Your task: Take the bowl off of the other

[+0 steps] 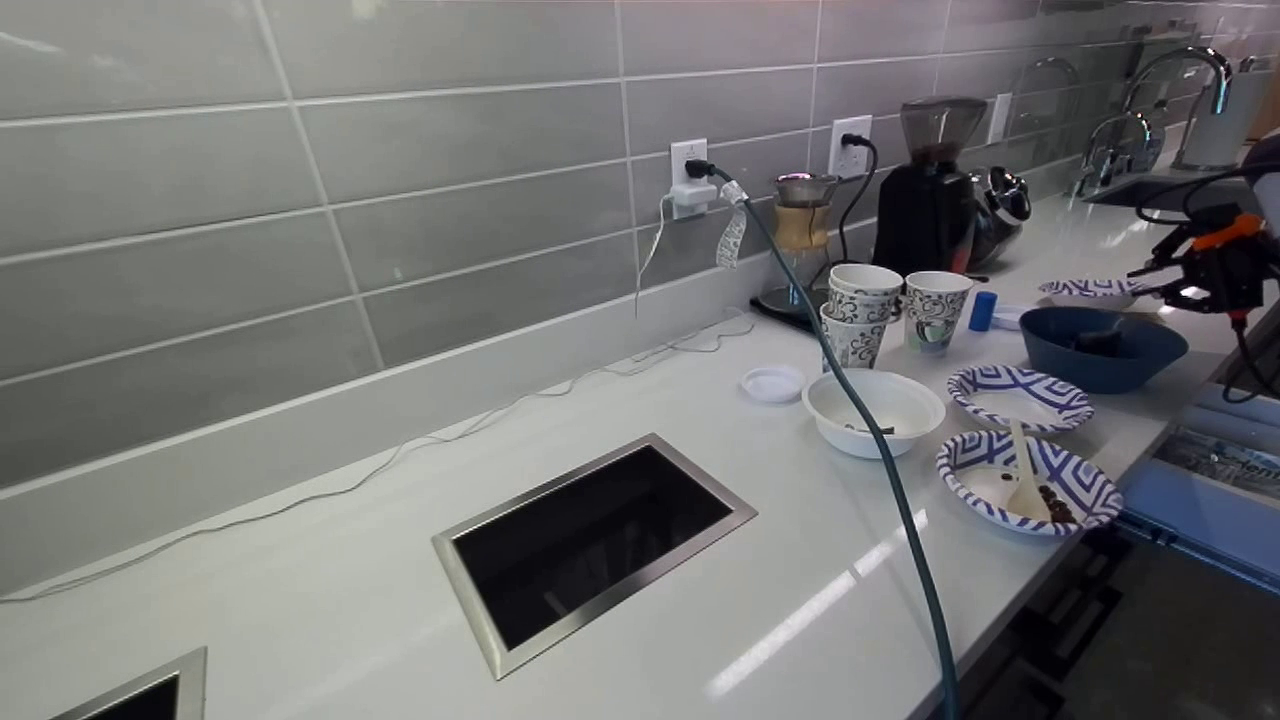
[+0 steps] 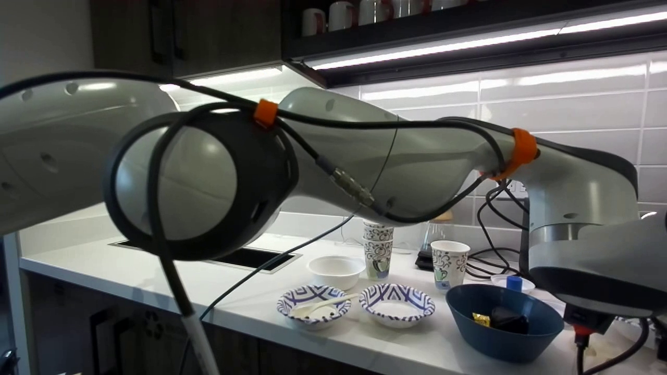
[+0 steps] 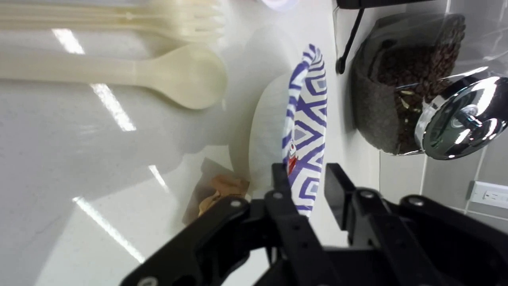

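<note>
through the wrist view i have my hand [image 3: 306, 174] with its fingers apart, part of the patterned bowl [image 3: 312, 119] showing in the gap between them; whether either finger touches it, i can't tell from here. a small red thing [image 3: 292, 163] shows inside that bowl. in an exterior view i see the patterned bowl by the hand, just beyond the dark blue bowl [image 1: 1090, 375] from that camera. the dark blue bowl stands on the surface [image 1: 330, 600] and holds something black [image 2: 509, 320] and a shiny gold piece [image 2: 481, 319]. back on my wrist view, pale forks [image 3: 182, 18] and a pale spoon [image 3: 190, 77] lie left of the patterned bowl, a brown wrapped piece [image 3: 224, 190] sits near it, and a jar of dark beans [image 3: 408, 83] is on its other side. in both exterior views two patterned dishes [image 2: 397, 293] lie near a plain white bowl [image 2: 333, 280], one of them with another spoon [image 1: 1024, 480] and dark brown bits [image 1: 1055, 507] in it, and paper cups [image 2: 451, 260] stand behind.
</note>
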